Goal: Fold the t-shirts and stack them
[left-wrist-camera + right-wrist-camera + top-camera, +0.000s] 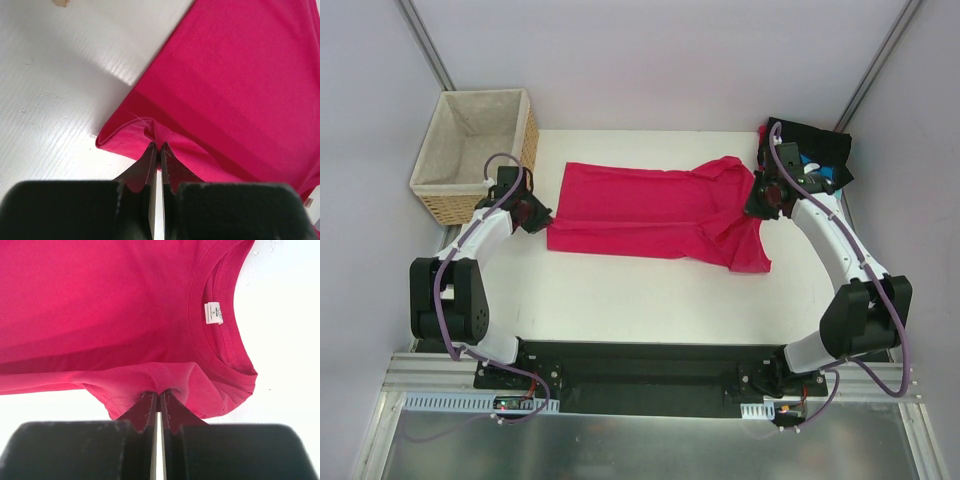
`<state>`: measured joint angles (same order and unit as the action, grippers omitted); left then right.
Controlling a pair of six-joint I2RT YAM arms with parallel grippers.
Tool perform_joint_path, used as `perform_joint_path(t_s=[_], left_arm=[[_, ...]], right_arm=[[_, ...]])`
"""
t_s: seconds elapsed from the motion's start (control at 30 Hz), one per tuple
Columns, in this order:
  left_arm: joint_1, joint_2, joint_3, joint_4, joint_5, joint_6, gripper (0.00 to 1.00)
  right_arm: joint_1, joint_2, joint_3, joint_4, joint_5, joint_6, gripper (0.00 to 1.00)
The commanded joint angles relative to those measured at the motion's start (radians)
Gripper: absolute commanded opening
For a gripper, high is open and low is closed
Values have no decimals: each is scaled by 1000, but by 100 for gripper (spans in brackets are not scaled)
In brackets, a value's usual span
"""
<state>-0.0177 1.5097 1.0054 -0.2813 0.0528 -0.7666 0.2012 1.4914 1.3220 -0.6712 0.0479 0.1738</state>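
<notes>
Closest to the wrist lenses are the two claws, each nipped nearly shut on a pleat of pink cloth: the left claw (156,146) holds a hem corner, the right claw (158,394) holds the shoulder edge just beside the neckline (226,354). Beneath everything, the white worktop (650,290) carries the pink shirt (640,210), which is spread across its middle. The shirt's long axis runs left to right, with the hem pointing at the left arm and the collar at the right arm. So the cloth stretches between the claws: it lies to the right of the left claw (532,213) and to the left of the right claw (765,195), and one sleeve trails toward the near edge. A wicker basket (445,208) stands off the far left corner. The folded shirts (812,142), dark with a bit of blue showing, sit at the far right corner just behind the right arm, which is the nearer one for stacking. Smallest is the white label (213,313) inside the collar. I judge the shirt is gripped at both ends for a fold, likely carrying one long side over the other across that axis
</notes>
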Motion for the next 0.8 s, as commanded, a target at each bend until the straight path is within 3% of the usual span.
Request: perform_joint_path(t_s=[0.0,0.77], left_arm=[[12,-32,47,17,18,12,0],[-25,83,144,8,15,47,0]], right_arm=[[-5,-30,19,-13,-3,-10,1],[-8,50,29,15,-3,9,1]])
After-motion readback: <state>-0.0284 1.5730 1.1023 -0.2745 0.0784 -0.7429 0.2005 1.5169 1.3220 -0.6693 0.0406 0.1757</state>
